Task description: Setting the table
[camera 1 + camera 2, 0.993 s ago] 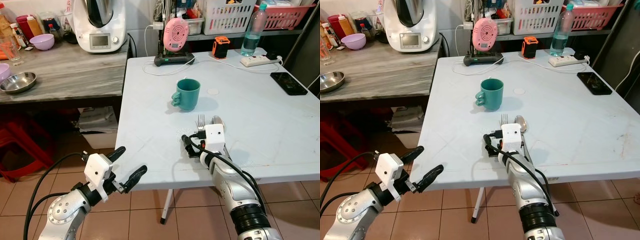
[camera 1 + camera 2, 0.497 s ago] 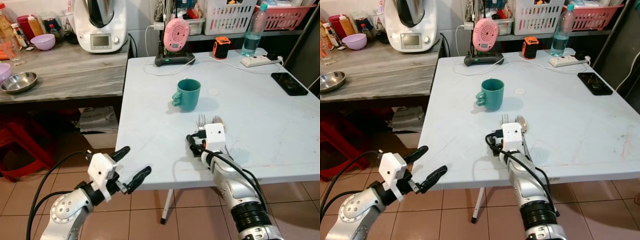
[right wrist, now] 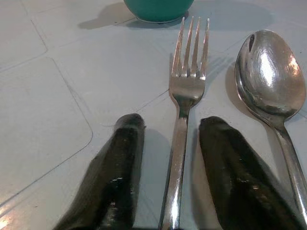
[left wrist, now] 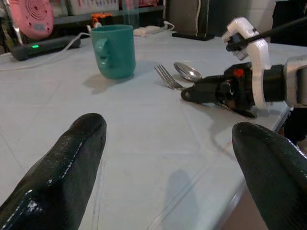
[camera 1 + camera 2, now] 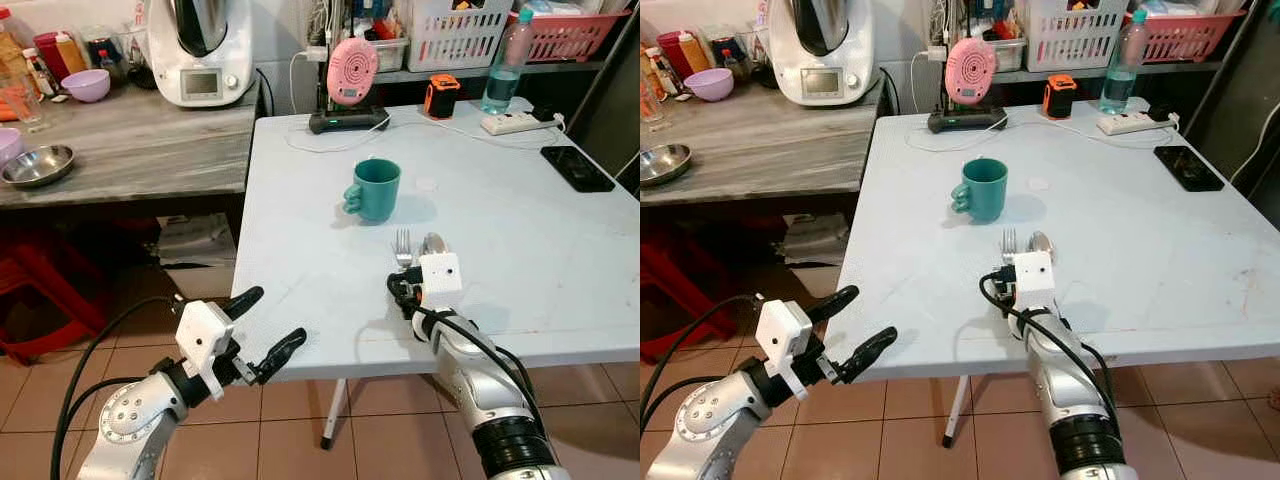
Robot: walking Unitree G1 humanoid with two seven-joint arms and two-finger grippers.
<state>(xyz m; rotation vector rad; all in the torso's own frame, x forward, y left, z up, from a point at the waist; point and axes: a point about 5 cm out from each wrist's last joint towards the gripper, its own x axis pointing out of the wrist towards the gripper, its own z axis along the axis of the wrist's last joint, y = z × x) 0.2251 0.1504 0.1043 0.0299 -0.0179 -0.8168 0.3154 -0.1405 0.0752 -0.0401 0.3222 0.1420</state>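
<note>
The fork (image 3: 184,110) and the spoon (image 3: 268,81) lay side by side on the white counter (image 5: 540,230), near its front edge, with the teal mug (image 5: 375,188) standing a little way behind them. The right gripper (image 3: 170,170) rested low on the counter with its two black fingers (image 3: 117,172) set narrowly apart on either side of the fork's handle; from where I stood I could not tell whether the pads touched the metal or merely flanked it. The spoon sat just outside that gripper, apart from it. The left gripper (image 5: 255,330) hung off the near edge of the counter, spread wide and holding nothing.

As for the setting, it looked partly done: mug, fork and spoon were already down together at one place. No plate lay with them, so I judged that was still to come, perhaps from the grey side counter (image 5: 130,140), where a steel dish (image 5: 36,165) and a small purple bowl (image 5: 85,84) sat. Whether the fork was being laid or picked up, I could not say.
</note>
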